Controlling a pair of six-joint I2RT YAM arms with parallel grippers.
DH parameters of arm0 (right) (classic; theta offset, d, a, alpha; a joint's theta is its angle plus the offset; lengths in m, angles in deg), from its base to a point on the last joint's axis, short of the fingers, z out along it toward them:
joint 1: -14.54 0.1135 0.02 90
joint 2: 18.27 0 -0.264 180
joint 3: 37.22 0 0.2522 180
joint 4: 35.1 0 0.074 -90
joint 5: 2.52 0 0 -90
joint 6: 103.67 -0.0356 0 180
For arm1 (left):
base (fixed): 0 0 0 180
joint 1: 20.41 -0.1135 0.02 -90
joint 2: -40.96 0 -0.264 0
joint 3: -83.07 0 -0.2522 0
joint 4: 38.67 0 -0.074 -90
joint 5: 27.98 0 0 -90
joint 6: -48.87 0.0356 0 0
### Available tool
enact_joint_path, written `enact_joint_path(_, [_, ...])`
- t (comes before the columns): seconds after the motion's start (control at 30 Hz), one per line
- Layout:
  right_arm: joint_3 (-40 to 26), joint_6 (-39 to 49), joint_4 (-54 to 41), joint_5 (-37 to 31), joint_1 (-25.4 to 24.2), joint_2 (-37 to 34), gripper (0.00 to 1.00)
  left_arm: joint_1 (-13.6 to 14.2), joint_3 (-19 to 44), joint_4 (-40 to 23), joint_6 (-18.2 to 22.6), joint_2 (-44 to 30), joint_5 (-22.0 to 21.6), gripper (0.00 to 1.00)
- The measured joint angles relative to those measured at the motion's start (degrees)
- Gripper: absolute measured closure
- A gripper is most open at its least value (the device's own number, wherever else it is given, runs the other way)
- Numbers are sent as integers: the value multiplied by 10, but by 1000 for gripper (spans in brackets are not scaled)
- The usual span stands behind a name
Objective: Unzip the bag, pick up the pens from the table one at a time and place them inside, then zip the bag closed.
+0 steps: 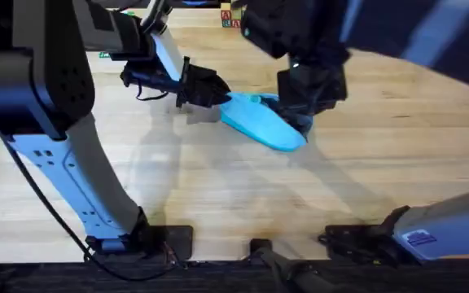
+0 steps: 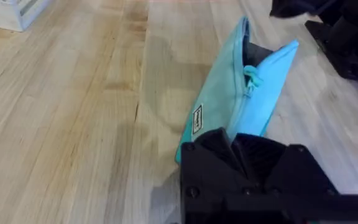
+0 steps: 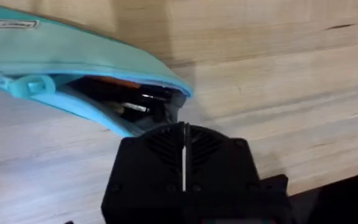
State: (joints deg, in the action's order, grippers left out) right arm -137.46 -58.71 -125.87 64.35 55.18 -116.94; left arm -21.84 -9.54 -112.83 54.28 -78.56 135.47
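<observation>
Bag (image 1: 263, 122) lying mid table (image 1: 218, 187), mouth gaping, pens (image 3: 129, 96) already inside w/ orange showing. No loose pens spotted. Left claw (image 1: 218, 92) clamped on bag's near end; right claw (image 3: 184, 140) pressed shut at open end. Left to do, prob: zip closed.

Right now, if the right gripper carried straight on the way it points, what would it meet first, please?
Most likely the bag: the right gripper sits at its open end, where pens show inside. Depth is unclear, so it may already touch the fabric.
</observation>
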Motion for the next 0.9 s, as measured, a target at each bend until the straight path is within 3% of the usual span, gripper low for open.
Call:
enact_joint_path(0.57, [2,-17,10,-15,22,210,969,0,0,0,0,0,0,959])
enact_joint_path(0.9, [164,-38,86,9,27,372,971,0,0,0,0,0,0,959])
